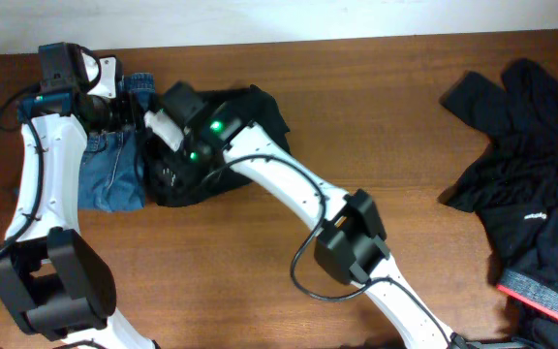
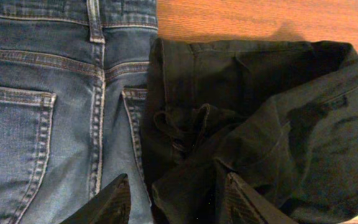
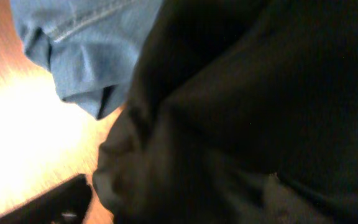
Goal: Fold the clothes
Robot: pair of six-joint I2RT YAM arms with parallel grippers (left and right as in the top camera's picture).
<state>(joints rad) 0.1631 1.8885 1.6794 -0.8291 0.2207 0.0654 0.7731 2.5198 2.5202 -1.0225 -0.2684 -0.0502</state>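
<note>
My right hand (image 3: 169,202) released, wide over black trousers (image 2: 278,124); left hand (image 2: 179,202) straddles them beside jeans (image 2: 42,93), grip unclear.

White arm shells (image 1: 46,165) ran between black joint housings (image 1: 352,242); black cables (image 1: 296,271), green wrist LEDs (image 1: 216,126), black wedge-shaped fingers (image 2: 114,200) showed.

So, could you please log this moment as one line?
left gripper: fingers apart astride black trousers, grip unclear | right gripper: open over black trousers | blue jeans: alongside

I'm at a brown wood table (image 1: 386,107), pale wall (image 1: 260,17) behind, strong glare on one patch.
</note>
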